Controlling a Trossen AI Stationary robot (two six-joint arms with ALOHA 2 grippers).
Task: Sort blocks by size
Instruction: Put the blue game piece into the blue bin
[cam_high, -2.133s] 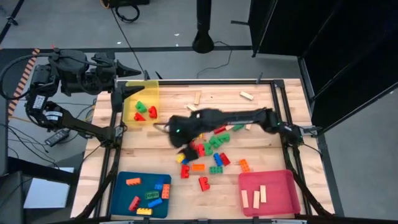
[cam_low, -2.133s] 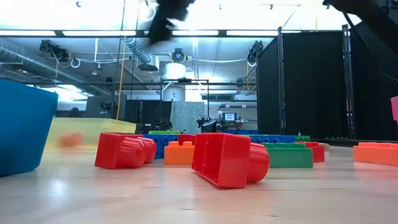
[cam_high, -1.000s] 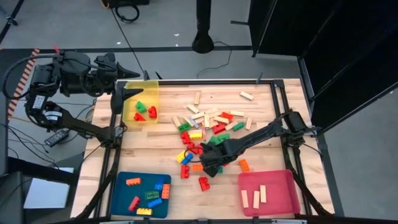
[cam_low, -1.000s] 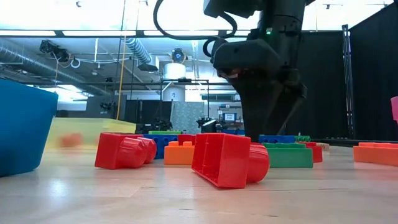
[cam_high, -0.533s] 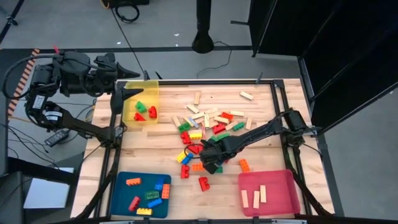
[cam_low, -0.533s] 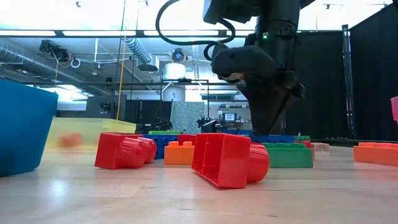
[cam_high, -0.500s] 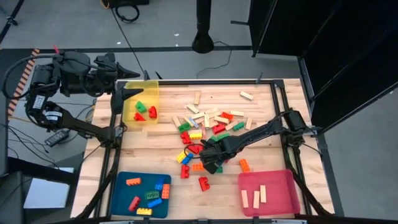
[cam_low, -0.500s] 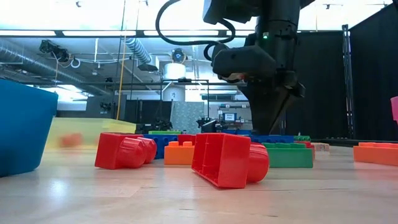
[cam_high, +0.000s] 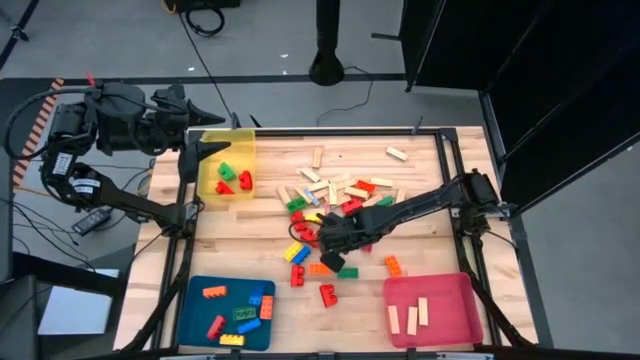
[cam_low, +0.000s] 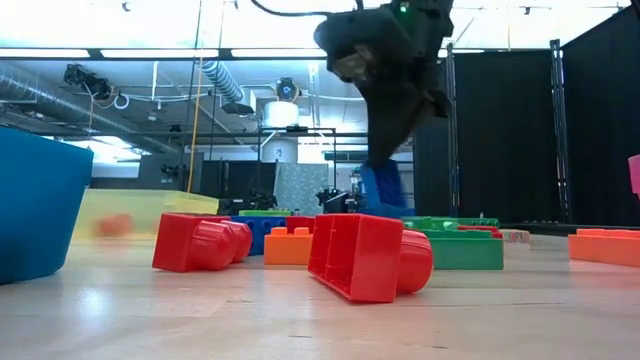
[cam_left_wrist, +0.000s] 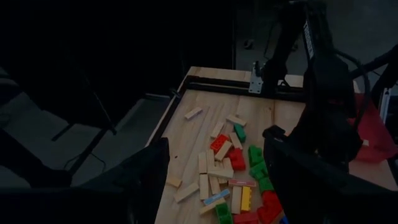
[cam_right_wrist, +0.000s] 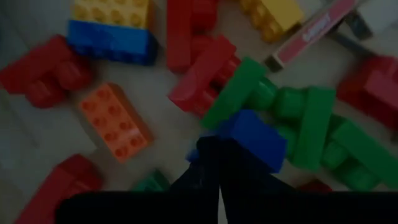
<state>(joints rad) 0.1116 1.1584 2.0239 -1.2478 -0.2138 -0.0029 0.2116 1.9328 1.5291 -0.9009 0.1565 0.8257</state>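
Blocks, studded red, green, blue, yellow and orange ones plus pale wooden bars, lie in a loose pile (cam_high: 335, 200) at the table's middle. My right gripper (cam_high: 325, 236) hangs over the pile's near side, shut on a blue block (cam_low: 383, 190), which also shows in the right wrist view (cam_right_wrist: 255, 142). My left gripper (cam_high: 212, 133) waits high at the table's far left corner, above the yellow tray (cam_high: 246, 150), with its fingers (cam_left_wrist: 146, 177) open and nothing between them. My right gripper pinches one end of the blue block (cam_right_wrist: 236, 132) between its two fingers (cam_right_wrist: 208, 158). The fingers come from above, pointing steeply down. The block hangs tilted below them (cam_low: 385, 200), clear of the table and of the blocks beneath.
Yellow tray at the far left holds red and green blocks. A blue tray (cam_high: 192, 312) at the near left holds several coloured blocks. A pink tray (cam_high: 445, 290) at the near right holds wooden bars. Loose red blocks (cam_low: 365, 255) lie near the front edge.
My right gripper has shut on the blue block on the pile's near side, then risen and drawn a little toward the far edge. The blue block has left the table and now hangs tilted under the fingers. The neighbouring blocks have stayed put.
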